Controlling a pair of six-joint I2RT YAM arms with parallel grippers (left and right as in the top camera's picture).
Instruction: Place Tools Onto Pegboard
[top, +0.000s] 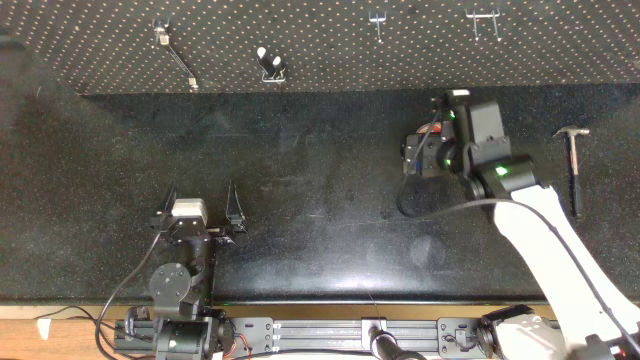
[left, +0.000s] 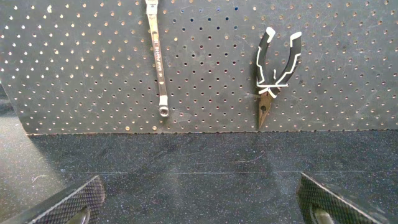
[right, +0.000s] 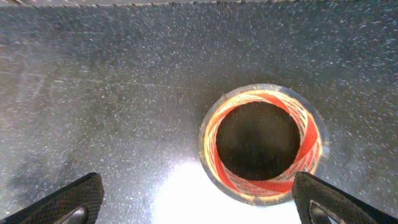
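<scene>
While left gripper (top: 200, 196) and right gripper (right: 196, 190) gape, seemingly a tape roll (right: 312, 144) lies on black tabletop (top: 320, 205).

the left arm (top: 185, 275) is black, with round joint housings, a white block at its wrist and black cables trailing from its base. the right arm (top: 545, 225) has a white link, black joints and green lights. the fingers (left: 71, 200) show a carbon-fibre weave.
</scene>
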